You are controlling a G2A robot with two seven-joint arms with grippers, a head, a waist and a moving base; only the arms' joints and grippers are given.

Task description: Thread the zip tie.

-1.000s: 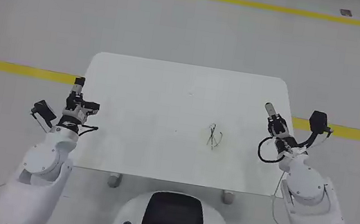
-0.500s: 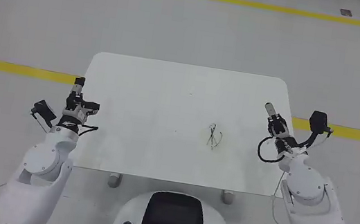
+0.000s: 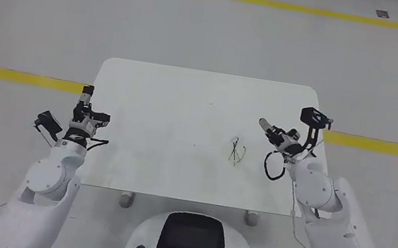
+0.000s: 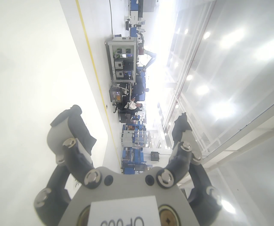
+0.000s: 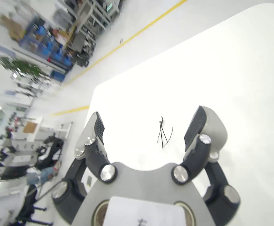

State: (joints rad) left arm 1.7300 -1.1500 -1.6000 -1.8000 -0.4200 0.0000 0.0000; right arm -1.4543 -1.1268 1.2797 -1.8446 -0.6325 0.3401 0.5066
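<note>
- Two grippers stand spread wide, holding nothing: the right gripper [image 5: 149, 115] hangs over the table's right part, and the left gripper [image 4: 128, 112] is at its left edge.
- Black zip ties [image 5: 163, 133] lie crossed on the white table [image 3: 171, 104], near the right gripper.

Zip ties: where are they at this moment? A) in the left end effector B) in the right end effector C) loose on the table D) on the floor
C: the zip ties lie on the white table, ahead of the open, empty right end effector.
</note>
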